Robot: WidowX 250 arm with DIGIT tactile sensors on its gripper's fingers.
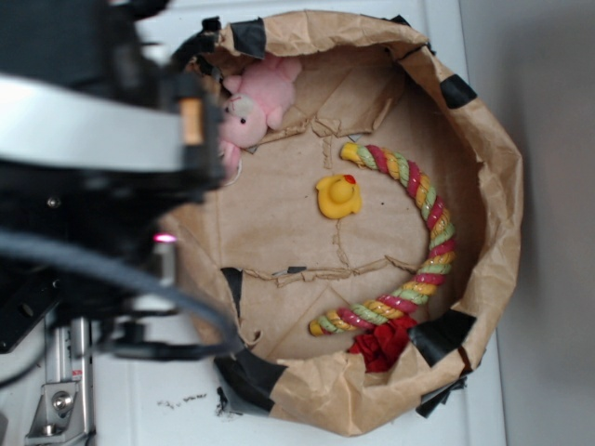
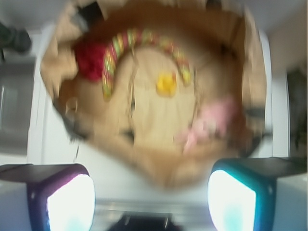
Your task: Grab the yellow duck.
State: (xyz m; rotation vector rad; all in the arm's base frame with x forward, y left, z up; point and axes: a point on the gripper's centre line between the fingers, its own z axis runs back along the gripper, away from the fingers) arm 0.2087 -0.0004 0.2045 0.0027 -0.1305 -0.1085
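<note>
A brown paper basin patched with black tape sat on a white tabletop. The yellow duck lay near its middle, inside the curve of a twisted rope toy, apart from a pink plush and a red cloth. The gripper hung well above, jaws spread wide, holding nothing.

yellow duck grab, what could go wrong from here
1. The yellow duck is small and glossy, so it might slip out as the claw, now open, closes.
2. The twisted rope toy curves close around the duck, so an off-centre descent could snag it.
3. The brown paper bin has tall crumpled walls, and the arm could brush its rim on the way in.
</note>
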